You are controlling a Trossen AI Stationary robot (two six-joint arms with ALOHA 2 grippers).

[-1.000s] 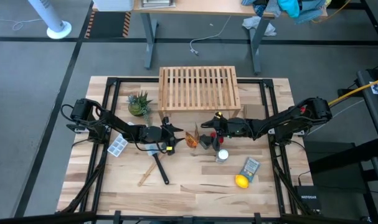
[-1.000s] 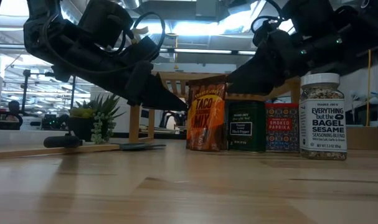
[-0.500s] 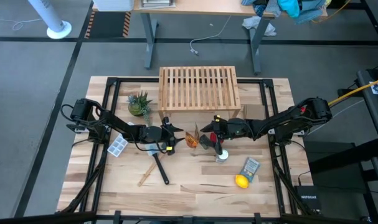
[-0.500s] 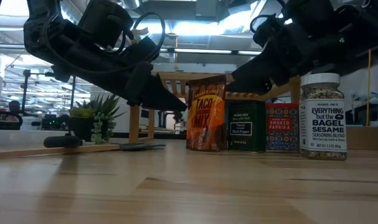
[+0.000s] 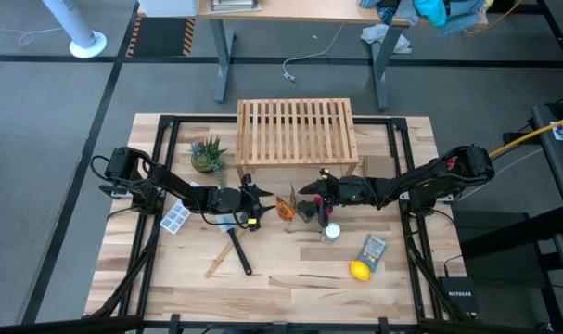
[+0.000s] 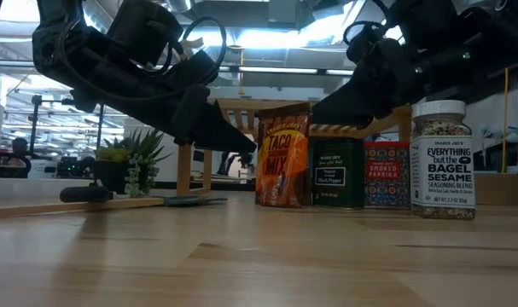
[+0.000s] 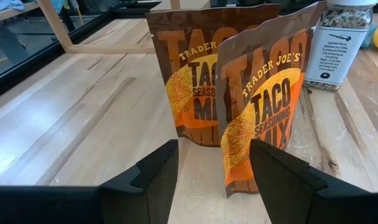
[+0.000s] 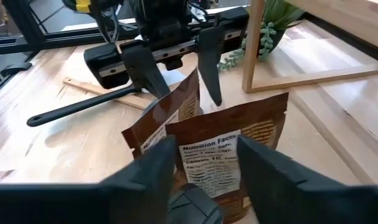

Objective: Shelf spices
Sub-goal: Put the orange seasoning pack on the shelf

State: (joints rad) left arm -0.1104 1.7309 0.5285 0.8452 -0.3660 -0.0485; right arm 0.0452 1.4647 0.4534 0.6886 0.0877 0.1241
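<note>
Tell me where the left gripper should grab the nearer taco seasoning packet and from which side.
Grip the nearer taco packet by its thin upper edge, coming level from the left arm's side, where the open left gripper already faces it. It stands upright and flat, so fingers should probably close across front and back. The second packet stands close behind it.

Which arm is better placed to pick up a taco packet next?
Probably the left. Its tool is open and faces the two taco packets head on. The right tool is open too, but comes from behind them over a black tin.
</note>
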